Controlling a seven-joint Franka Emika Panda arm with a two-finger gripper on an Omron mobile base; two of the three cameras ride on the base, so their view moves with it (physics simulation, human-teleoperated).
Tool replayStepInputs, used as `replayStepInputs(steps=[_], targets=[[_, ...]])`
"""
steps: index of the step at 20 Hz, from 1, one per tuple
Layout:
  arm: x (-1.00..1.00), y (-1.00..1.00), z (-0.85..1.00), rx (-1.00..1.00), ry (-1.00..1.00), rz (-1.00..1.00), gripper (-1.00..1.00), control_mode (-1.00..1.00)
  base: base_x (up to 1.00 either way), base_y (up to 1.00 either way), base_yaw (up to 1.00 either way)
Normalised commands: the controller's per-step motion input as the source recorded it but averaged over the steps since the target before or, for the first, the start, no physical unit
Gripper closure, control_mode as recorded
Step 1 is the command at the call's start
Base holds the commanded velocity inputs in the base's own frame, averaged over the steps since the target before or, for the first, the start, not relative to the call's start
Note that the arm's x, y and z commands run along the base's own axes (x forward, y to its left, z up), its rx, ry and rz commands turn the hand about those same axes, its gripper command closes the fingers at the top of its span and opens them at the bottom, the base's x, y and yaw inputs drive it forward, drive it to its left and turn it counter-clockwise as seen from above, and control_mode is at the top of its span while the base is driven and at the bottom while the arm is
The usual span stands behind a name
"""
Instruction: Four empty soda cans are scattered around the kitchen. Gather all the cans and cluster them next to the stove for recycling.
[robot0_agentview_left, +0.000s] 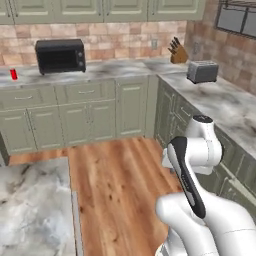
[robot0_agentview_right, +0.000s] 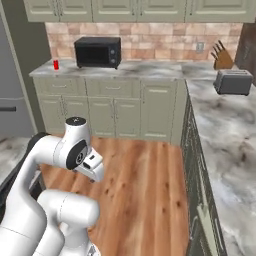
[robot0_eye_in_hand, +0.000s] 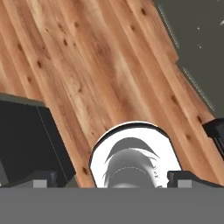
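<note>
We noted one red soda can (robot0_agentview_left: 13, 74) standing on the marble counter (robot0_agentview_left: 105, 70), far ahead of the gripper (robot0_eye_in_hand: 109, 178), left of the black microwave (robot0_agentview_left: 60, 55). The hand view added the gripper's fingertips (robot0_eye_in_hand: 40, 180) spread wide apart, empty, pointed down at the wood floor (robot0_eye_in_hand: 87, 74).

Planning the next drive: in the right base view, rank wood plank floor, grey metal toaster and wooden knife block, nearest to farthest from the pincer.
1. Wood plank floor, just below the open pincer.
2. Grey metal toaster, on the right counter.
3. Wooden knife block, back corner beyond the toaster.
</note>
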Motion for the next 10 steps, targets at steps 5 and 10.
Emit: replayStepInputs(steps=[5,10], targets=[[0.00,0.00,0.00,0.00,0.00,0.00,-1.00,1.00,1.00,0.01,0.15],[0.00,0.00,0.00,0.00,0.00,0.00,-1.00,1.00,1.00,0.01,0.12]])
